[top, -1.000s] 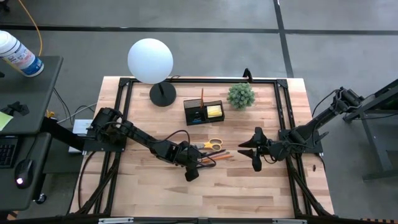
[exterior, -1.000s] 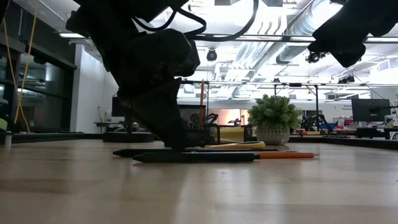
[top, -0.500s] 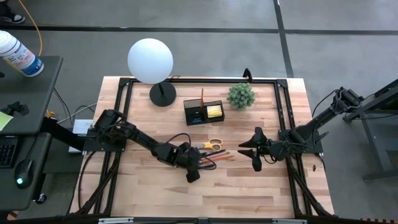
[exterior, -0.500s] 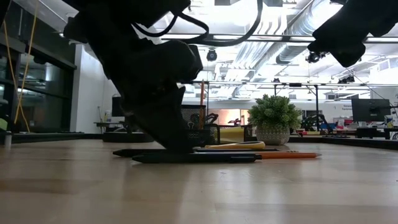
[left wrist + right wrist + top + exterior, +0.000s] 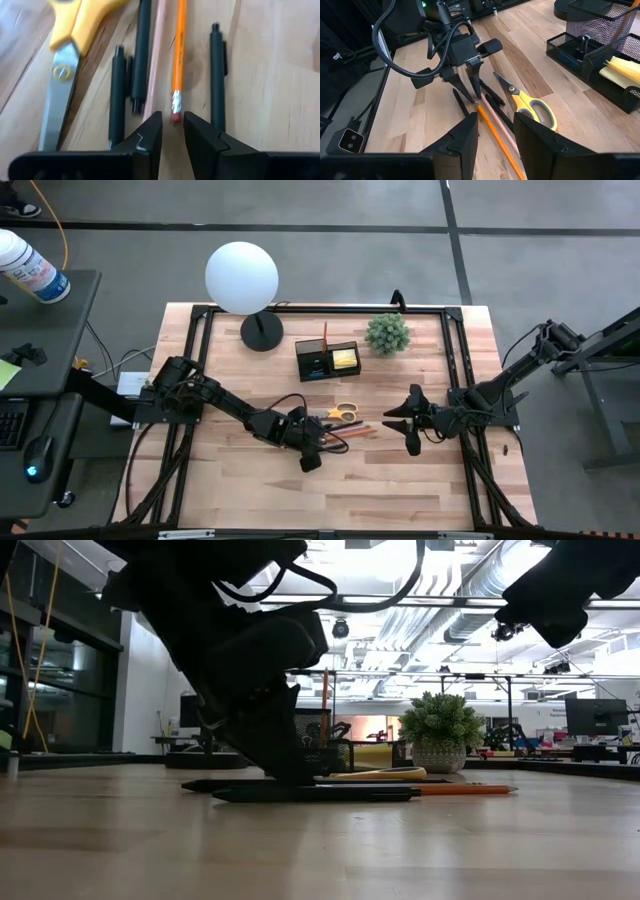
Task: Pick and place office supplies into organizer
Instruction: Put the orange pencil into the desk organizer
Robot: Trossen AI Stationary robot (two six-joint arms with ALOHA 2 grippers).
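Observation:
Yellow-handled scissors (image 5: 343, 412), an orange pencil (image 5: 179, 55), a pale pencil and several black pens (image 5: 117, 90) lie flat on the wooden table at its middle. My left gripper (image 5: 173, 131) stands over them with its fingertips down at the table. It is open by a narrow gap, one finger on each side of the orange pencil's eraser end (image 5: 175, 114). To the right, my right gripper (image 5: 410, 425) hangs open above the table and holds nothing. The black organizer (image 5: 327, 360) stands farther back, with a yellow sticky-note pad (image 5: 345, 359) in it.
A white globe lamp (image 5: 241, 277) stands at the far left and a small green potted plant (image 5: 386, 333) to the right of the organizer. A black frame rail (image 5: 455, 350) runs around the table. Bare wood lies between the pens and the near edge.
My left gripper has tipped and rolled a little over the pencils. Its fingertips have stayed at the orange pencil's eraser end, and the gap between them looks the same. The pencils, pens and scissors lie where they were.

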